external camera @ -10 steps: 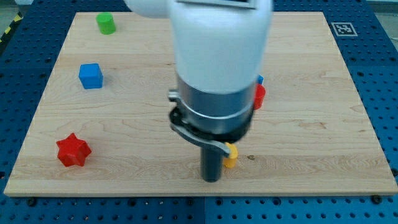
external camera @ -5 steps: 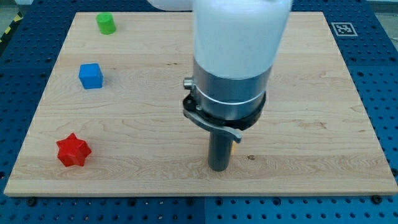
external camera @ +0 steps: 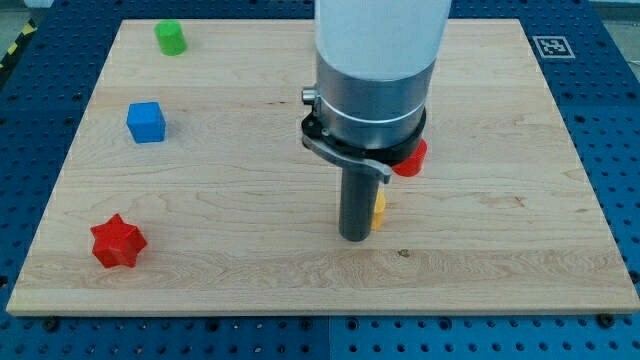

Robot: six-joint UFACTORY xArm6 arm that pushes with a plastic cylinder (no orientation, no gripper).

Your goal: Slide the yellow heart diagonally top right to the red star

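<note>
My tip [external camera: 353,238] rests on the board, just left of centre-bottom of the arm's body. A small piece of the yellow block [external camera: 378,211] shows right against the rod's right side; its heart shape is mostly hidden. Up and right of it, a red block [external camera: 410,158] peeks out from behind the arm's grey collar; its shape cannot be made out. A red star [external camera: 118,242] lies far off at the view's bottom left.
A blue cube [external camera: 146,122] sits at the view's left and a green block [external camera: 170,38] at the top left. The wooden board [external camera: 500,200] lies on a blue pegboard table. A marker tag [external camera: 550,46] is at the board's top right corner.
My tip and the arm moved up and slightly right. The yellow block moved up with it, closer to the red block by the collar, which shows again.
</note>
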